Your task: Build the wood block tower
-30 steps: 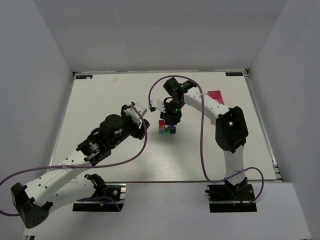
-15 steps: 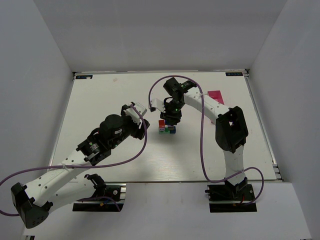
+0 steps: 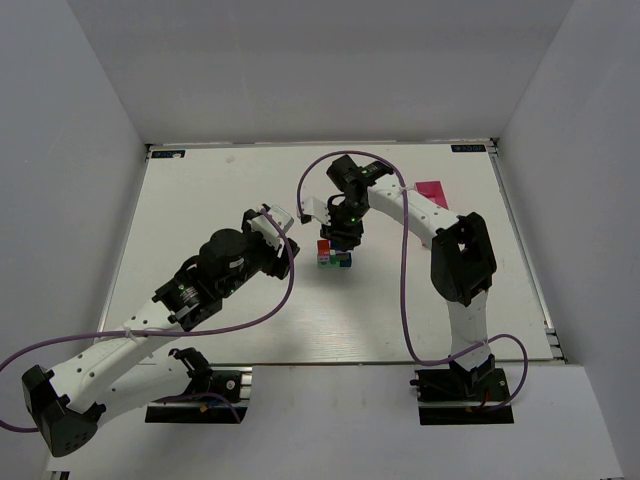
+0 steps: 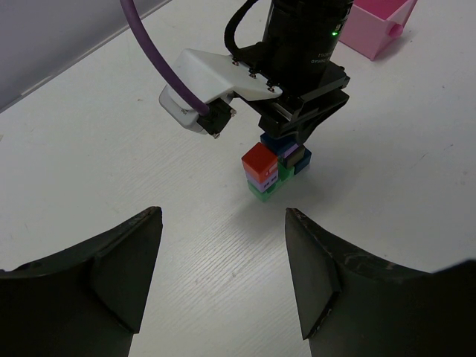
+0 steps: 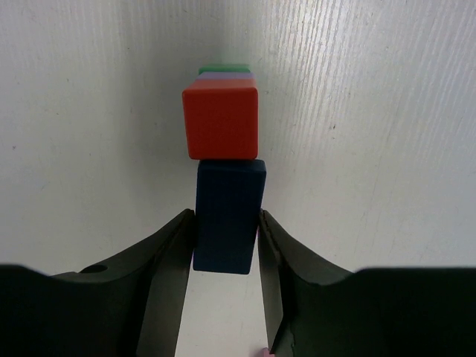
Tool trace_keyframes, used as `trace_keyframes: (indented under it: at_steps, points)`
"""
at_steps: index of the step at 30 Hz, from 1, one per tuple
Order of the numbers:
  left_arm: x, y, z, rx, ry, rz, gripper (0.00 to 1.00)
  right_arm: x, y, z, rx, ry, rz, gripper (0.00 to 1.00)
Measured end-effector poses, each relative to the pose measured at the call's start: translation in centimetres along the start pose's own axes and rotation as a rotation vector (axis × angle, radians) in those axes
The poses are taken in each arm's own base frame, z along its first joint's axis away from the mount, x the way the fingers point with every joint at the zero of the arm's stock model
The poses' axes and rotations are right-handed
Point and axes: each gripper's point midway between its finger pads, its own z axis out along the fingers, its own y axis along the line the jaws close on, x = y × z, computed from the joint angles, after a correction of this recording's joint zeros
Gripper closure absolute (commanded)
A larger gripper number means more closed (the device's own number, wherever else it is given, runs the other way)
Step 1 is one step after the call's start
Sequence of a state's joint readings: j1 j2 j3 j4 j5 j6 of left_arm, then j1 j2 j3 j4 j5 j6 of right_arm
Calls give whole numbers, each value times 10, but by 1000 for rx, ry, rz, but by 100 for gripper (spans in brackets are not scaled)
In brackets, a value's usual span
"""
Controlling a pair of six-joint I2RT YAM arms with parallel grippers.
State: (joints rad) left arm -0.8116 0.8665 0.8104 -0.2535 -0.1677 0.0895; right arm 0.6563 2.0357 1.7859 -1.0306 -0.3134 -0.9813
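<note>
Progress: the tower (image 4: 275, 167) stands near the middle of the worktop (image 3: 200, 200), a compact two-column stack. The column nearer my left wrist camera reads green at the bottom, then purple, then a red cube (image 4: 259, 158) on top. The column behind it shows green and a grey-brown cube, with a blue block (image 5: 229, 193) on top, touching the red cube's side. I see no loose cube elsewhere in the top view, so I judge the build nearly complete. What looks left is letting go of the blue block and backing off without nudging the stack.

Left arm: stretched from its near-left base diagonally toward the centre, wrist low. The left claw (image 4: 222, 213) is released, fingers spread wide with nothing between them. It points at the tower but sits well short of it, on the near-left side.

Right arm: it rises from the near-right base, reaches to the far side, then folds back so the wrist points straight down over the stack. The right claw (image 5: 225, 230) is grasping the blue block, with a finger lying against each long side. I cannot tell how firmly it presses.

Far right: a pink box (image 4: 379, 26), well apart from the tower and not involved.
</note>
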Motion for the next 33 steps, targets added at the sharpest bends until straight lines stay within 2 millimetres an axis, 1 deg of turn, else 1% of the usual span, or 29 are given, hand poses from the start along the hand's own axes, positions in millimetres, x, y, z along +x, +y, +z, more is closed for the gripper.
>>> trace_keyframes:
  at_steps: [3, 11, 14, 17, 19, 20, 21, 25, 27, 33]
  points:
    - [0, 0, 0, 0, 0, 0, 23, 0, 0, 0, 0, 0, -1, 54]
    - [0, 0, 0, 0, 0, 0, 23, 0, 0, 0, -1, 0, -4, 50]
    - [0, 0, 0, 0, 0, 0, 23, 0, 0, 0, -1, 0, -5, 44]
    - [0, 0, 0, 0, 0, 0, 23, 0, 0, 0, -1, 1, -7, 34]
    - [0, 0, 0, 0, 0, 0, 23, 0, 0, 0, -1, 0, -8, 22]
    - [0, 0, 0, 0, 0, 0, 23, 0, 0, 0, -1, 0, -11, 12]
    - [0, 0, 0, 0, 0, 0, 23, 0, 0, 0, -1, 0, -11, 10]
    - [0, 0, 0, 0, 0, 0, 23, -1, -1, -2, 3, -3, -20, 10]
    - [0, 0, 0, 0, 0, 0, 23, -3, -1, -6, 13, -9, -25, 10]
    - [0, 0, 0, 0, 0, 0, 23, -12, 1, -33, 80, -42, -50, 10]
